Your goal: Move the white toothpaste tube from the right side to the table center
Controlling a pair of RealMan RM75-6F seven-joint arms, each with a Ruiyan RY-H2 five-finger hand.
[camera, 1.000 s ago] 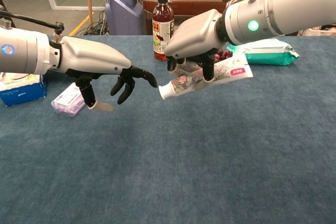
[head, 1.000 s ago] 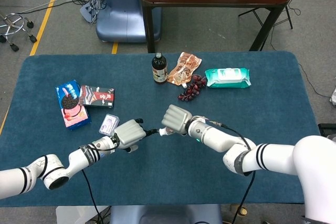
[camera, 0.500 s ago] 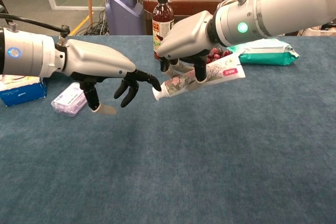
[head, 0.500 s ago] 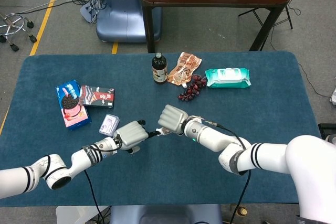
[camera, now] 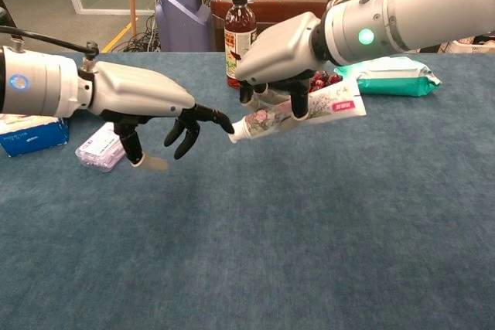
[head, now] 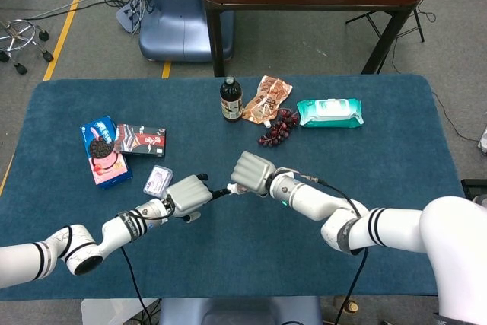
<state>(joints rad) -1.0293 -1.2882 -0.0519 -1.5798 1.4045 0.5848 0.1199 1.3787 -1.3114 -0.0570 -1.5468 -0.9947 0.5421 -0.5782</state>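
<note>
The white toothpaste tube (camera: 298, 110) with a flower print hangs above the table middle, cap end pointing left and slightly down. My right hand (camera: 282, 52) grips it from above, and the same hand (head: 253, 172) covers most of the tube in the head view. My left hand (camera: 147, 103) is spread and holds nothing; its fingertips (camera: 224, 124) reach up to the tube's cap (camera: 234, 136), touching it or nearly so. From the head camera the left hand (head: 187, 194) sits just left of the right one.
A dark bottle (head: 230, 100), a snack bag (head: 267, 99), dark grapes (head: 279, 127) and a green wipes pack (head: 329, 113) lie at the back. Cookie boxes (head: 103, 150), a dark packet (head: 141, 140) and a small plastic pack (head: 157, 181) sit left. Blue cloth table (camera: 309, 237).
The right hand brought the tube leftward to the left hand's fingertips, then eased slightly back right. The left hand stayed spread, shifting only a little.
</note>
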